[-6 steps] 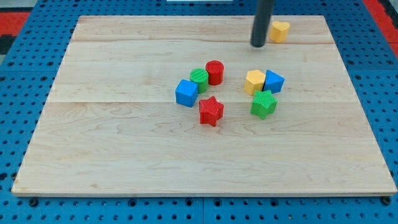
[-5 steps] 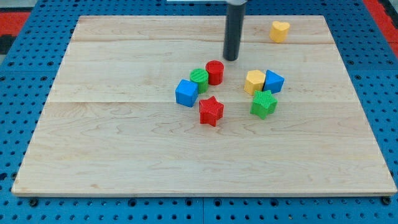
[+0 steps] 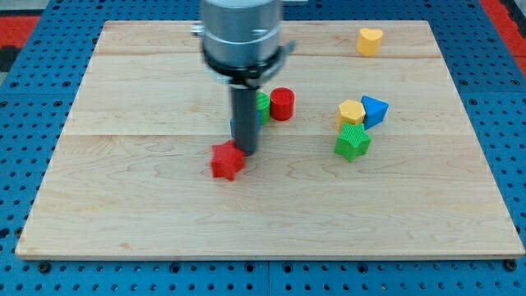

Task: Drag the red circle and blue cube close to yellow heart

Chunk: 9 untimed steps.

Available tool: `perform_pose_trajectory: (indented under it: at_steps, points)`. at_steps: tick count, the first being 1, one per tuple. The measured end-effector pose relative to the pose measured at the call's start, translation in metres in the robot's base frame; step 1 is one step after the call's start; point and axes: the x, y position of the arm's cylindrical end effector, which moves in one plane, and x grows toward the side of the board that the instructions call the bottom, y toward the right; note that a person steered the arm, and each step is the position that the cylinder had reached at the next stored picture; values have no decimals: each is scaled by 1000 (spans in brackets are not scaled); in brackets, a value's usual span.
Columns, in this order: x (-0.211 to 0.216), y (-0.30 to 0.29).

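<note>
The yellow heart (image 3: 370, 39) lies near the view's top right corner of the wooden board (image 3: 123, 205). The red circle (image 3: 282, 104) stands near the board's middle, next to a green circle (image 3: 263, 104) that the rod partly hides. The blue cube is almost wholly hidden behind the rod, with only a blue sliver (image 3: 259, 119) showing. My tip (image 3: 244, 153) is down just below the green circle, touching the upper right of a red star (image 3: 228, 161). The heart is far to the upper right of my tip.
A yellow hexagon-like block (image 3: 352, 112), a blue wedge-like block (image 3: 375, 110) and a green star (image 3: 352, 141) cluster right of the middle. The arm's grey housing (image 3: 242, 33) hangs over the board's upper middle. A blue pegboard (image 3: 33, 123) surrounds the board.
The rod swept from the top right, near the heart, leftward and down to the middle. The red star moved left and down. The yellow, blue and green cluster shifted slightly right.
</note>
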Motion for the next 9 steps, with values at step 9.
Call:
perform_pose_trajectory:
  at_steps: [9]
  points:
    - [-77, 60]
